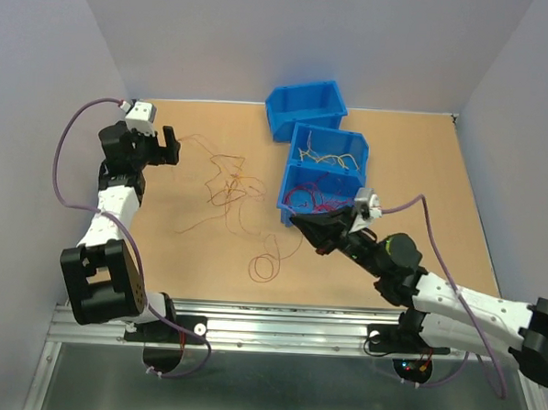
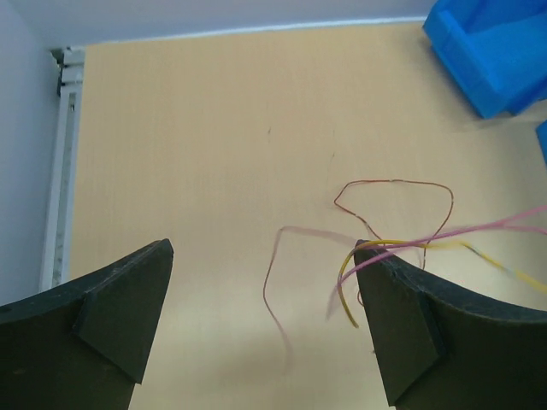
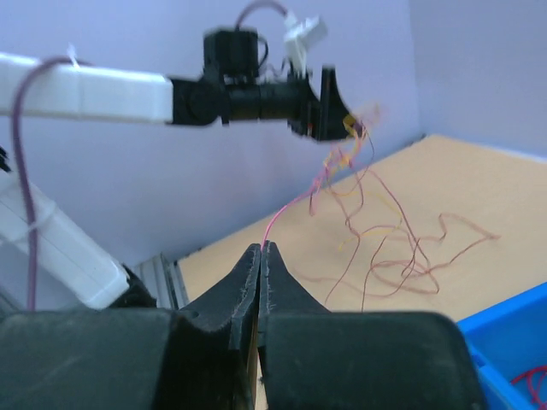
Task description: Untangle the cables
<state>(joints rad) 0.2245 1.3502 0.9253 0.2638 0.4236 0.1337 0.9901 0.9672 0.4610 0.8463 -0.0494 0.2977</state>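
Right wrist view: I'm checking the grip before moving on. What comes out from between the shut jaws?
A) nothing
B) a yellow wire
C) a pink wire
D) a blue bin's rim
C: a thin pink wire emerges right at the closed tips of the right gripper.

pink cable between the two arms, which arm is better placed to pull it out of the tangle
Right arm: its jaws are shut on the pink cable, next to the blue bins. The left arm has open jaws, strands only draped over one.
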